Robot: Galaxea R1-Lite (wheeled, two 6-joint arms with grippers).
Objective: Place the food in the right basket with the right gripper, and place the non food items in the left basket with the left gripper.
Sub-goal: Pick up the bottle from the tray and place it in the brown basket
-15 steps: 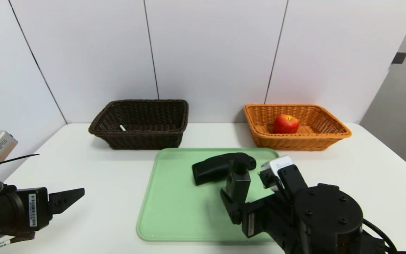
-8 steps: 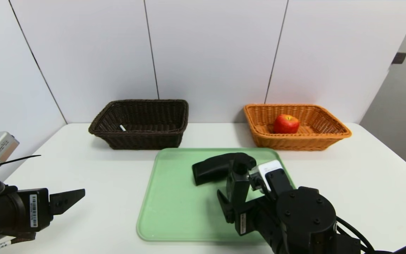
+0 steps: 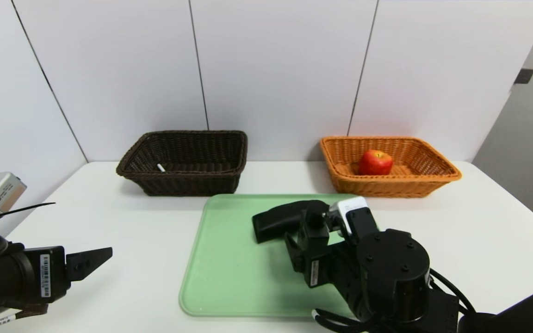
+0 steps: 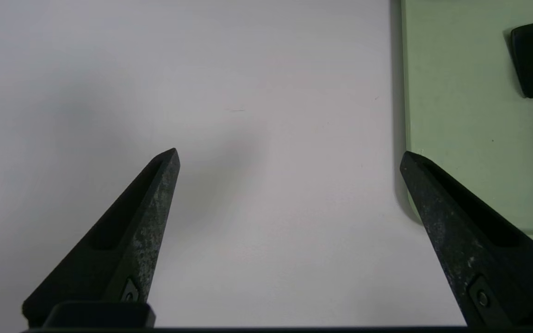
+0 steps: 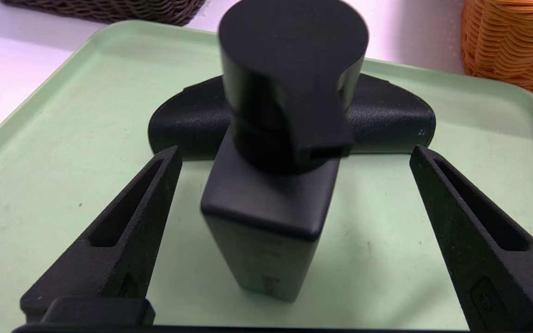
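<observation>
Head view: two baskets, one apple (image 3: 375,162), one tray (image 3: 229,273).

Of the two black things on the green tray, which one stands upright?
The black bottle stands upright, between the fingers of the open right gripper. The black scanner-like device lies flat on the green tray behind it.

No legible text from my end. White barcode label (image 3: 44,276) on left gripper (image 3: 88,262) housing, bars only, digits too small to read. 2nd white label (image 3: 314,273) on right gripper (image 3: 303,240) body, beside black bottle (image 5: 271,185), also unreadable. Faint embossed marks low on bottle front, can't make out chars. Nothing else w/ print that I can read.
</observation>
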